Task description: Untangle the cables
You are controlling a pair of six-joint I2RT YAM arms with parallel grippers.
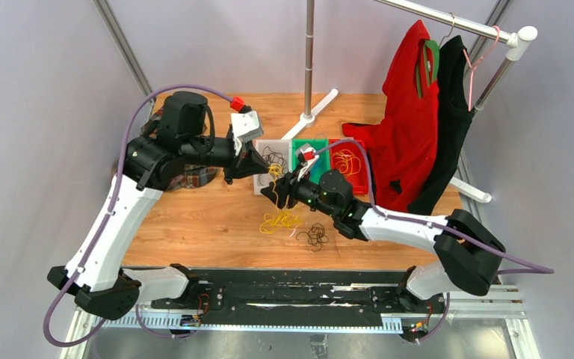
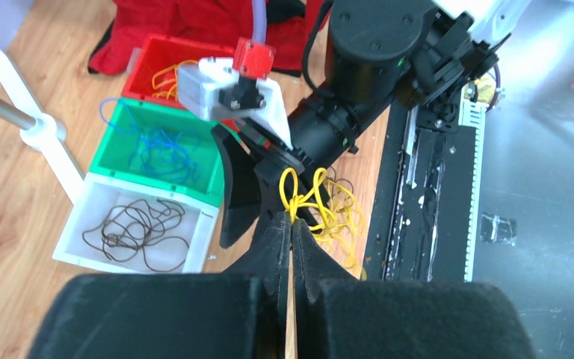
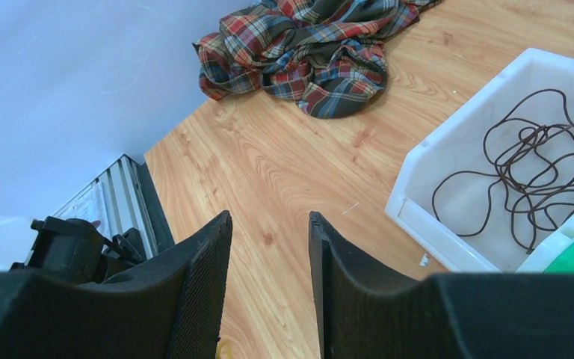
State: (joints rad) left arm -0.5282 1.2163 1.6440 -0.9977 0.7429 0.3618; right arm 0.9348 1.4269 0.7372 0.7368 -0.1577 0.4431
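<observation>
My left gripper (image 2: 291, 218) is shut on a strand of the yellow cable (image 2: 321, 200) and holds it above the table. In the top view the left gripper (image 1: 267, 168) pinches the yellow cable (image 1: 275, 173), which hangs down to a yellow tangle (image 1: 280, 219) on the wood. A loose black cable (image 1: 314, 235) lies beside that tangle. My right gripper (image 1: 273, 193) is just below the left one. Its jaws (image 3: 269, 221) are open, with only bare wood between the tips. A small bit of yellow (image 3: 224, 348) shows low down by its left finger.
Three bins stand behind the grippers: a white bin (image 1: 263, 143) with a black cable (image 3: 538, 164), a green bin (image 2: 123, 108) with a blue cable, and a red bin (image 1: 357, 185) with a yellow cable. There is plaid cloth (image 3: 306, 45) at the left and red and black garments (image 1: 411, 127) on a rack at the right.
</observation>
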